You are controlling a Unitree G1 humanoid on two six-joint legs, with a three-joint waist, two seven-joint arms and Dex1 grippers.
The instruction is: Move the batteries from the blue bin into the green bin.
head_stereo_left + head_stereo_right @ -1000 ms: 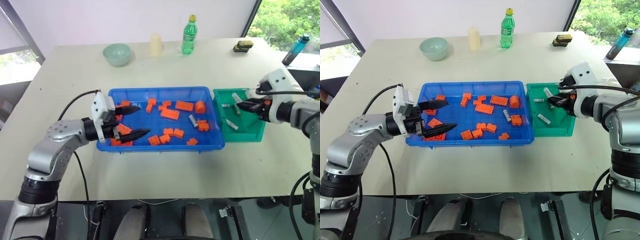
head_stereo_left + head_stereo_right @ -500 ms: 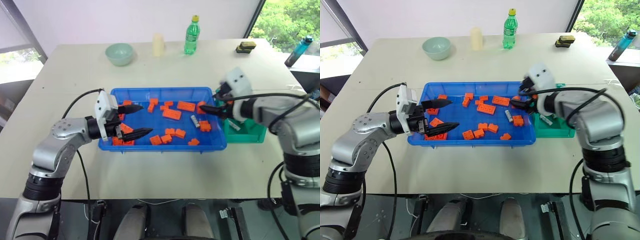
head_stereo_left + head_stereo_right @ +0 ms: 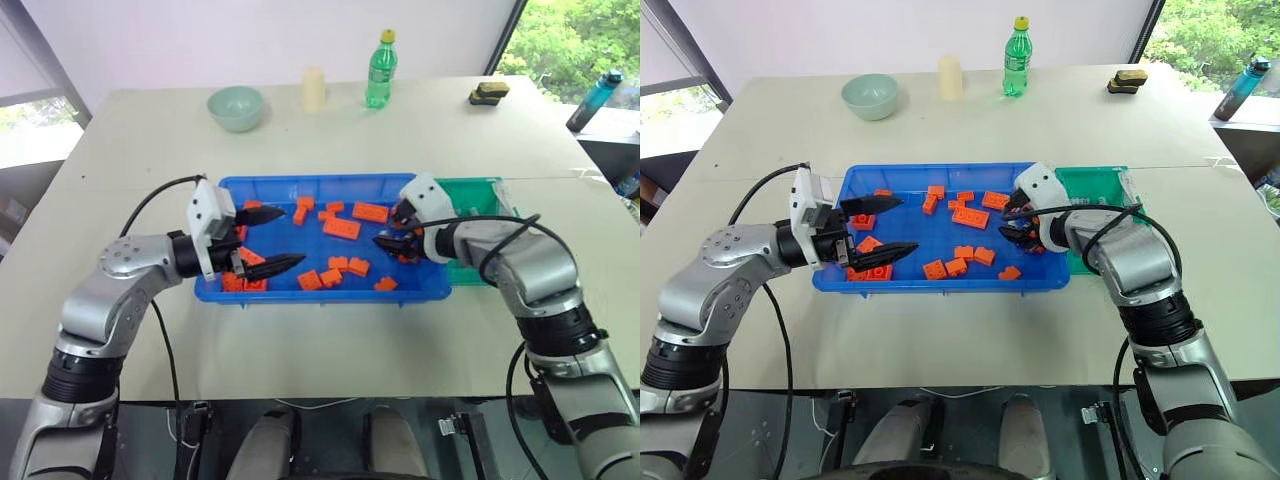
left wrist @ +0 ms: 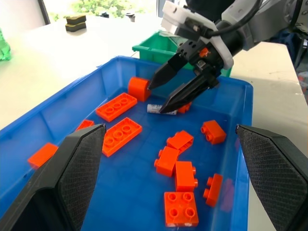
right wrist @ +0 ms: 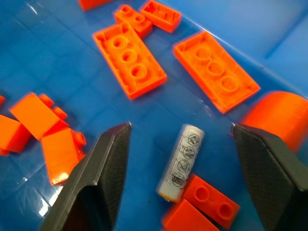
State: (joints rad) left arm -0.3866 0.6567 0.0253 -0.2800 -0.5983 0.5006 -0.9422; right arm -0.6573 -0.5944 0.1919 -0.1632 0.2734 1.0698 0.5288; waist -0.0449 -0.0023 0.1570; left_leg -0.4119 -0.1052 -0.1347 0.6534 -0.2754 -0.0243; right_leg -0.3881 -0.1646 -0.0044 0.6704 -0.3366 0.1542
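The blue bin lies mid-table, scattered with orange bricks. One silver-grey battery lies on its floor near the right end, against two small bricks and beside an orange cylinder. My right gripper hangs just above that battery, open, one finger to either side, not touching it. At the bin's left end my left gripper is open and holds nothing. The green bin stands against the blue bin's right side, partly hidden behind my right arm.
Along the far table edge stand a pale green bowl, a cream cup, a green bottle and a black-and-yellow object. A blue water bottle stands off the table's far right.
My right gripper has swung left and down, from over the green bin into the blue bin's right end, and its fingers have spread wider. The left gripper has stayed put.
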